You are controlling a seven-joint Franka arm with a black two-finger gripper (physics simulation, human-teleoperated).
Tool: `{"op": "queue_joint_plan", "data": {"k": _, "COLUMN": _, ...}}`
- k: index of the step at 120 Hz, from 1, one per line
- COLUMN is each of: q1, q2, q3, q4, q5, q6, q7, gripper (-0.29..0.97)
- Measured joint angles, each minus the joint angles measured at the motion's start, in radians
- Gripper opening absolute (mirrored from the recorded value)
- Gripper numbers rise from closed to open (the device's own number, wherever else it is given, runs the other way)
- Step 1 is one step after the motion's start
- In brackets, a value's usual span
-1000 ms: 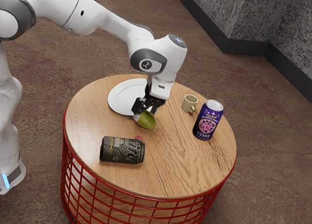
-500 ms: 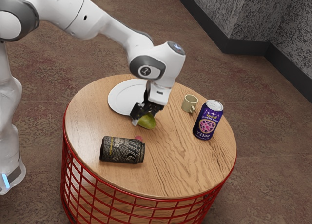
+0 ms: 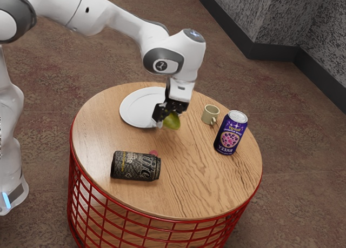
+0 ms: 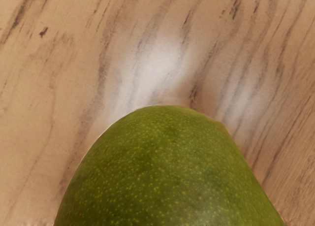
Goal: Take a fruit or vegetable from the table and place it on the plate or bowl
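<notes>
Green fruit (image 4: pixel 170 172) close under the hand, over a wooden counter (image 4: pixel 54 73).
The fruit's skin is smooth and rounded, dark green, dotted all over with fine yellowish specks. Beyond it the counter is pale wood with dark grain streaks and a bright, washed-out patch just past the fruit's curved edge.

1. The purple can (image 3: pixel 230 132) stands upright. Its label has a short yellow word near the top and a white word low down, under a round pink picture. Both words are too small for me to read.
2. The black can (image 3: pixel 135 166) lies on its side. It carries large pale letters along its body, which I cannot make out with certainty.
3. The grey joint disc (image 3: pixel 160 65) of the robot bears a small white sign. It is not a letter I can name.
</notes>
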Motion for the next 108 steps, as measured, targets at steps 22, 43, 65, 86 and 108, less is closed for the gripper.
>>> {"op": "queue_joint_plan", "data": {"k": 22, "q1": 0.123, "q2": -0.132, "q3": -0.002, "q4": -0.012, "q5": 0.023, "q6": -0.076, "q7": 0.004, "gripper": 0.31}}
{"op": "queue_joint_plan", "data": {"k": 43, "q1": 0.161, "q2": -0.136, "q3": -0.002, "q4": -0.05, "q5": 0.035, "q6": -0.129, "q7": 0.006, "gripper": 0.28}}
{"op": "queue_joint_plan", "data": {"k": 65, "q1": 0.165, "q2": -0.129, "q3": -0.001, "q4": -0.064, "q5": 0.039, "q6": -0.146, "q7": 0.006, "gripper": 0.26}}
{"op": "queue_joint_plan", "data": {"k": 86, "q1": 0.186, "q2": -0.126, "q3": -0.001, "q4": -0.063, "q5": 0.052, "q6": -0.143, "q7": 0.008, "gripper": 0.27}}
{"op": "queue_joint_plan", "data": {"k": 108, "q1": 0.197, "q2": -0.087, "q3": -0.002, "q4": -0.034, "q5": 0.067, "q6": -0.123, "q7": 0.013, "gripper": 0.28}}
